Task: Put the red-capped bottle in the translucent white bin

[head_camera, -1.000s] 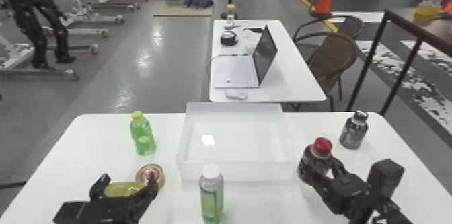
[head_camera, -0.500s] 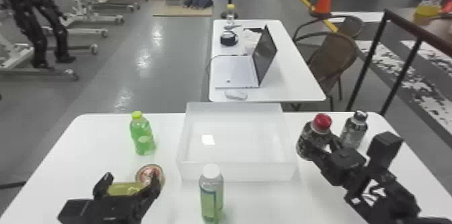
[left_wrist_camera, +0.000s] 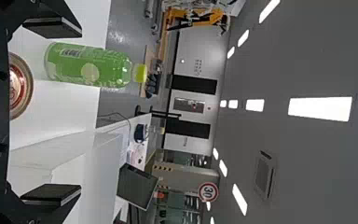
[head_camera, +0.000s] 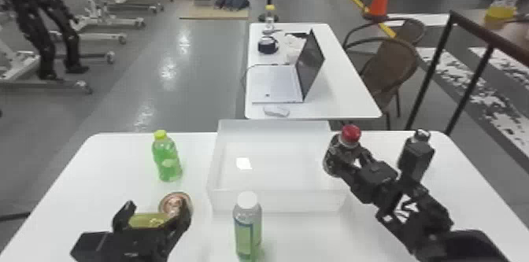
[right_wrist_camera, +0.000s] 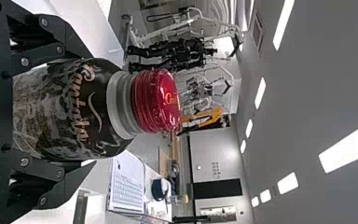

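Red-capped bottle (head_camera: 339, 154) (roughly upright) in right gripper (head_camera: 349, 164), near bin (head_camera: 293, 202)

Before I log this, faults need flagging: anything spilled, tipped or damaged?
Nothing stands out: green bottle and white-capped bottle stand upright, bin looks whole, right fingers hold the red-capped bottle.

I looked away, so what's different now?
The right gripper, holding the red-capped bottle throughout, moved left and up in the head view, toward the bin. The left gripper shifted slightly right. The bin, green bottle and white-capped bottle stayed put.
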Controlling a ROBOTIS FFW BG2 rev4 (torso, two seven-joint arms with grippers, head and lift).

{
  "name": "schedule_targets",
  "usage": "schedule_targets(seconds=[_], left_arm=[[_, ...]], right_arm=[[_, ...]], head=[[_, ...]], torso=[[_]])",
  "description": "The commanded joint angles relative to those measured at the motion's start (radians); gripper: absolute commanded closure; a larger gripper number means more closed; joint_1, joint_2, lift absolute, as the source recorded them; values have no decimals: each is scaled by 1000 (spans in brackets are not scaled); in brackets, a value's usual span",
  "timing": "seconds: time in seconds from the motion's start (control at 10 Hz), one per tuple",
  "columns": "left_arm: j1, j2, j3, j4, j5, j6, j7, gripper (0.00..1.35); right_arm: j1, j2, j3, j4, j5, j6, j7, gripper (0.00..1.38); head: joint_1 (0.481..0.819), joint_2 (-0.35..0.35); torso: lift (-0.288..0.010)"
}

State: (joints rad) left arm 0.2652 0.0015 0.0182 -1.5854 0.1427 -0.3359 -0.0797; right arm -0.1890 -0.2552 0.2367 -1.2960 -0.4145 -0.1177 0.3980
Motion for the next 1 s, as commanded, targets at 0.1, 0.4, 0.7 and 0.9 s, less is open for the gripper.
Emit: schedule_targets(seconds=[0.1, 0.4, 0.7, 0.9], left_arm=[[-4, -4, -1, 5, 3, -2, 0, 128], [-9, -4, -3, 10, 8, -6, 0, 128], [-9, -4, -3, 10, 9, -9, 0, 128], [-8, -4, -3, 10, 11, -11, 0, 128]], right_arm=[[-104, 5, 76, 153, -66, -53, 45, 920], [-142, 10, 105, 210, -75, -68, 50, 533], [-142, 11, 105, 213, -87, -66, 50, 357], [-135, 11, 105, 207, -98, -66, 50, 308]], head=[[549, 0], [549, 0], [549, 0], [549, 0]], torso=[[-100], [-100], [-100], [-100]])
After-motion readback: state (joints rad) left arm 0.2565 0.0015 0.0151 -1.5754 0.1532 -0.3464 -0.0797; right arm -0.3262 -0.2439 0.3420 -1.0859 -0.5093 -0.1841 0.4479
